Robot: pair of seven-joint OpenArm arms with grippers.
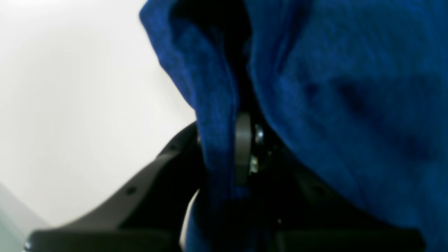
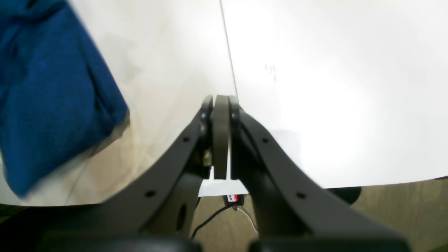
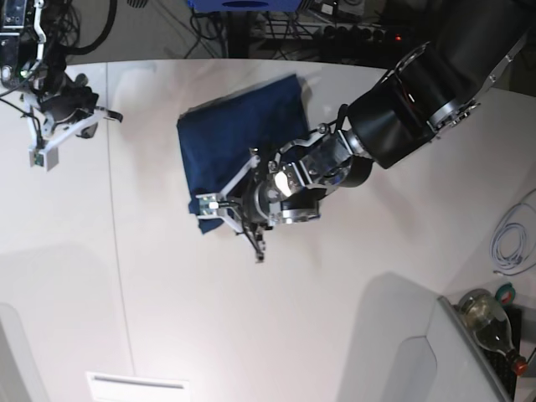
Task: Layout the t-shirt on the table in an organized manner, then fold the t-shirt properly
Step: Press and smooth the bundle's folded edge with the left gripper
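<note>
The t-shirt (image 3: 239, 138) lies as a folded dark navy patch on the far middle of the table (image 3: 335, 276), its near edge partly covered by the left arm in the base view. The left gripper (image 3: 251, 230) sits at that near edge with its jaws closed on a fold of the cloth; in the left wrist view blurred blue fabric (image 1: 217, 105) fills most of the frame and the fingertips show on either side of the fold. The right gripper (image 2: 221, 105) hangs apart over the table's left side, jaws pressed together and empty, above the thin seam line (image 2: 227, 49). A bottle (image 3: 486, 314) lies near the lower right corner
</note>
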